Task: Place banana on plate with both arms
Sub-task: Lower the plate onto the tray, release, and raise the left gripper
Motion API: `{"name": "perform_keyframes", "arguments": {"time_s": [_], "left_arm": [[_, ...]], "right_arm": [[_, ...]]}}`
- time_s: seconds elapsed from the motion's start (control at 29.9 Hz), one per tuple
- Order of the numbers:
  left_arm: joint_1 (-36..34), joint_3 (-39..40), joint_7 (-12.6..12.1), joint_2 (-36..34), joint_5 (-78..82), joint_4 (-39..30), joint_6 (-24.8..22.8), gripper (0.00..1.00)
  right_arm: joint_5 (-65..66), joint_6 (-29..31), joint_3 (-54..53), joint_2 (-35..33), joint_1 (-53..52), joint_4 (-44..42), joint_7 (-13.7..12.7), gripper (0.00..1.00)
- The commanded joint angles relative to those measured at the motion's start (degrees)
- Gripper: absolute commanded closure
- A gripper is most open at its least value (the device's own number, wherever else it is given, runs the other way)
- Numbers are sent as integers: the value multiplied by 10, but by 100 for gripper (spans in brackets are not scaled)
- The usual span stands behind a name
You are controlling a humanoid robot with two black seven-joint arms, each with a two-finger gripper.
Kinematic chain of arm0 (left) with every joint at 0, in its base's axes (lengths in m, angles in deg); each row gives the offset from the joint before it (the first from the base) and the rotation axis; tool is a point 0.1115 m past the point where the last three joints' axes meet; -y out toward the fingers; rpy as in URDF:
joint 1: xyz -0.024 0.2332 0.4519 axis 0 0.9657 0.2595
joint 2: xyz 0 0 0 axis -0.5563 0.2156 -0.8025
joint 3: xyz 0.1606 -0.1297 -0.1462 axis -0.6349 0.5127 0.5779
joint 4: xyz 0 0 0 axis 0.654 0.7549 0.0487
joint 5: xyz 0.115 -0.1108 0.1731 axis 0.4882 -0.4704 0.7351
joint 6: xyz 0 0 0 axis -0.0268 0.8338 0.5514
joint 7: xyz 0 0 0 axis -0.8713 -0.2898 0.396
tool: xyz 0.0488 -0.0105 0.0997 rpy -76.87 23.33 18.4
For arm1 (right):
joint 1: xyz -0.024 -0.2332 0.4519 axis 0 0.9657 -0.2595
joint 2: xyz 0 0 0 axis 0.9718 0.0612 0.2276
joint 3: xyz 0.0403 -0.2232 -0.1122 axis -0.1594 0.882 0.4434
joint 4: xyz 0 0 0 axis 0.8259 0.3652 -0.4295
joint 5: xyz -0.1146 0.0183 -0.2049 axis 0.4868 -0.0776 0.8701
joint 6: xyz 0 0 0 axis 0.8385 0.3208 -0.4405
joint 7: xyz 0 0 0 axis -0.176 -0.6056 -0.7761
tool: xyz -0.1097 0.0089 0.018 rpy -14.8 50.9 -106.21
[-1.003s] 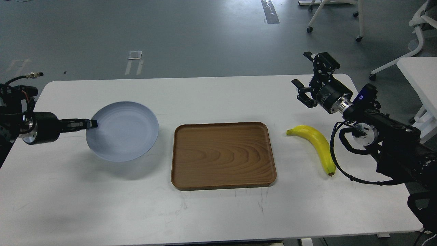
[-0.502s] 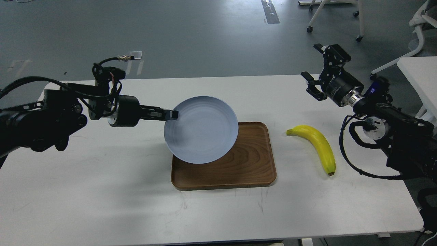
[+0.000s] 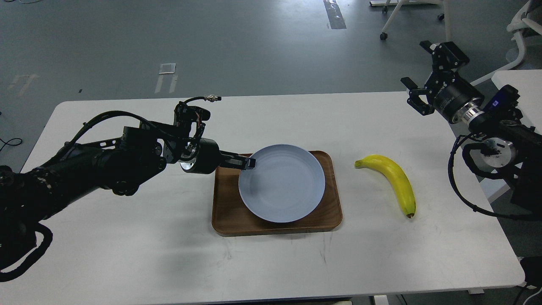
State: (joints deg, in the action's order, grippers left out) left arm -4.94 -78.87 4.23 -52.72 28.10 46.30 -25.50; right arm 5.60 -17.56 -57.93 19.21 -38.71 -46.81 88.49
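The pale blue-grey plate is over the brown wooden tray, low and close to level; I cannot tell if it touches the tray. My left gripper is shut on the plate's left rim. The yellow banana lies on the white table to the right of the tray, dark tip toward the front. My right gripper is open and empty, raised above the table's back right corner, well behind and right of the banana.
The white table has its right edge just past the banana. A second white table stands at the far right. Rolling chair bases stand on the grey floor behind.
My left arm carried the plate from the table's left to over the tray and lowered it. My right gripper rose and drew back to the right, away from the banana.
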Motion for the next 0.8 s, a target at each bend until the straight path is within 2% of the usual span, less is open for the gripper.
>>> {"name": "perform_keyframes", "arguments": {"time_s": [0.0, 0.23, 0.3, 0.33, 0.4, 0.43, 0.47, 0.5, 0.67, 0.77], "left_arm": [[1, -13, 0, 14, -2, 21, 11, 100], [7, -14, 0, 40, -2, 44, 24, 100], [8, -14, 0, 40, -3, 44, 24, 79], [8, -14, 0, 41, -3, 44, 24, 57], [7, -14, 0, 41, -3, 44, 24, 37], [6, -14, 0, 42, -4, 44, 24, 17], [5, -14, 0, 42, -4, 44, 24, 7], [2, -14, 0, 40, -4, 43, 24, 2], [-18, -4, 0, 18, -20, 38, 24, 2], [-43, 26, 0, -21, -140, 31, 19, 2]], "right_arm": [[0, 0, 1, -6, 1, 3, 0, 0], [1, 0, 5, -4, 4, 3, 0, 0], [1, 0, 5, -4, 3, 3, 0, 0], [1, 0, 5, -5, 3, 3, 0, 0], [1, 0, 5, -5, 3, 3, 0, 0], [1, 0, 5, -5, 3, 3, 0, 0], [1, 0, 5, -5, 3, 3, 0, 0], [1, 0, 5, -5, 3, 4, 0, 0], [9, 0, 9, -11, 0, 9, 0, 0], [46, 0, 36, -50, -19, 56, 0, 0]]}}
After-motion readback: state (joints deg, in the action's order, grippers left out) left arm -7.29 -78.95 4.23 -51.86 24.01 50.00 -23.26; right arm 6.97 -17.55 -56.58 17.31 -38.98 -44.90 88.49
